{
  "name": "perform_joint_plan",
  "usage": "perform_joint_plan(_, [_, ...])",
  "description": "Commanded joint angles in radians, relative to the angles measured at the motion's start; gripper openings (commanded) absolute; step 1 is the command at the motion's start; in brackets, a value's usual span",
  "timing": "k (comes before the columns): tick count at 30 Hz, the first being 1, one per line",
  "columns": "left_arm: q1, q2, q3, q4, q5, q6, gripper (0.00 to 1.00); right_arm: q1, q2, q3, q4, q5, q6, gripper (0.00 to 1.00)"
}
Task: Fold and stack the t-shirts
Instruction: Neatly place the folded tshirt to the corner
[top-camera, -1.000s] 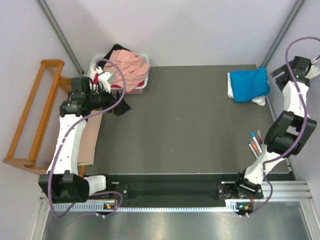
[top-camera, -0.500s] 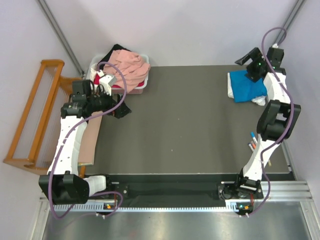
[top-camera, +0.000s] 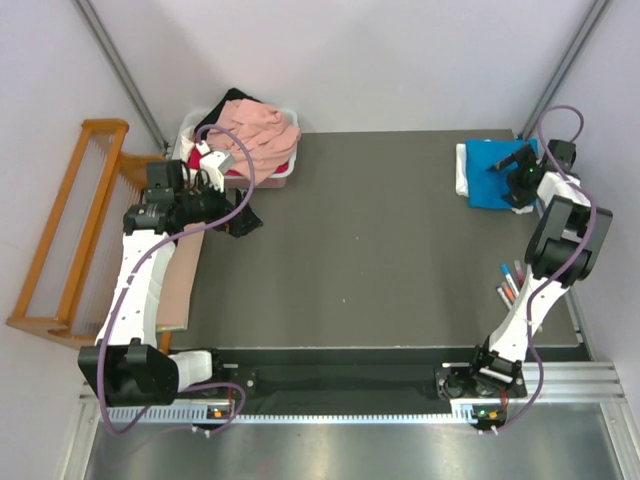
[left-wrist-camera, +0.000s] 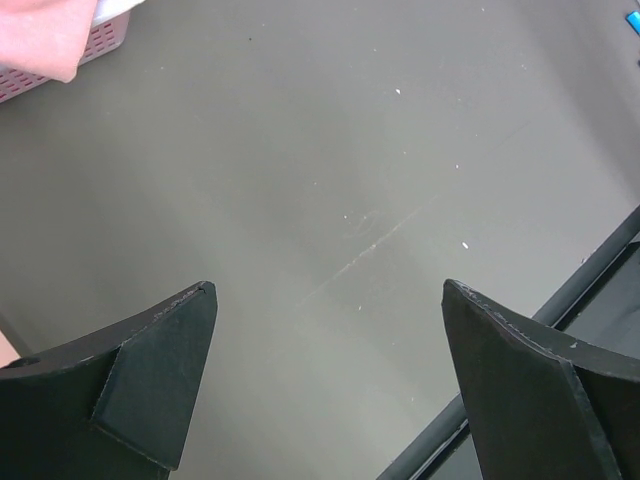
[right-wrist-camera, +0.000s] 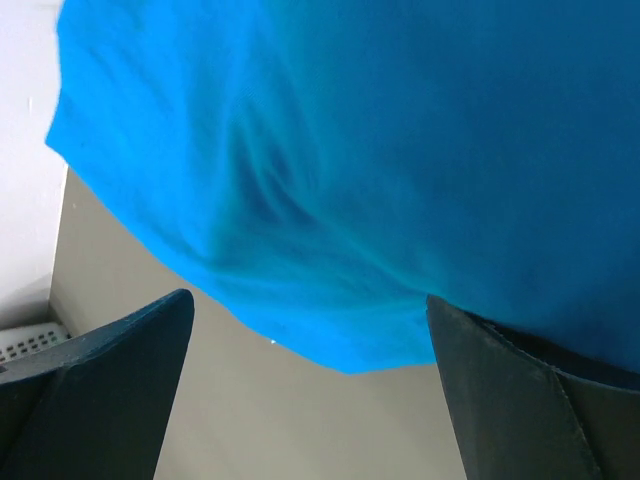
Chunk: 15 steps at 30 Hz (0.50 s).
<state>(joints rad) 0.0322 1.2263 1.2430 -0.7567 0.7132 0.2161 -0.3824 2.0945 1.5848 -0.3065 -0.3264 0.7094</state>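
A folded bright blue t-shirt (top-camera: 487, 173) lies at the table's far right on top of a white t-shirt (top-camera: 461, 178). My right gripper (top-camera: 511, 166) hovers over its right part, open. In the right wrist view the blue t-shirt (right-wrist-camera: 360, 150) fills the upper frame, and its edge hangs between the wide jaws of the right gripper (right-wrist-camera: 310, 300). A salmon-pink t-shirt (top-camera: 262, 135) is heaped with black (top-camera: 236, 97) and red (top-camera: 237, 173) cloth in the white tub (top-camera: 283, 170). My left gripper (top-camera: 243, 218) stands open over bare table near the tub, holding nothing (left-wrist-camera: 328, 290).
A wooden slatted rack (top-camera: 60, 240) stands left of the table, with a brown board (top-camera: 180, 275) beside it. Several pens (top-camera: 510, 285) lie near the right edge. The tub's corner (left-wrist-camera: 100, 40) with pink cloth (left-wrist-camera: 40, 30) shows in the left wrist view.
My right arm swung from the table's right edge inward and then down over the blue t-shirt. The left arm has barely shifted.
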Motion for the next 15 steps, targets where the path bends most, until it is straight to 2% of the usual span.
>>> perform_joint_plan(1, [0.003, -0.011, 0.01, 0.007, -0.001, 0.023, 0.99, -0.013, 0.085, 0.035, 0.058, -0.109, -0.01, 1.0])
perform_joint_plan(4, [0.002, -0.019, 0.009, -0.003, -0.004, 0.026, 0.99, -0.016, 0.091, 0.053, 0.113, -0.245, 0.021, 1.0])
perform_joint_plan(9, [0.003, -0.021, 0.007, -0.004, 0.003, 0.022, 0.99, -0.013, 0.065, 0.116, 0.361, -0.499, 0.162, 1.0])
perform_joint_plan(11, [0.002, -0.017, 0.01, -0.003, 0.003, 0.022, 0.99, -0.013, 0.067, 0.17, 0.449, -0.554, 0.257, 1.0])
perform_joint_plan(12, [0.002, -0.017, 0.012, -0.001, 0.002, 0.02, 0.99, -0.013, 0.068, 0.178, 0.575, -0.606, 0.303, 1.0])
perform_joint_plan(13, [0.002, -0.014, 0.012, -0.003, 0.003, 0.02, 0.99, -0.015, 0.078, 0.185, 0.652, -0.625, 0.411, 0.99])
perform_joint_plan(15, [0.003, -0.01, 0.007, 0.0, 0.005, 0.02, 0.99, -0.016, 0.097, 0.191, 0.783, -0.663, 0.52, 1.0])
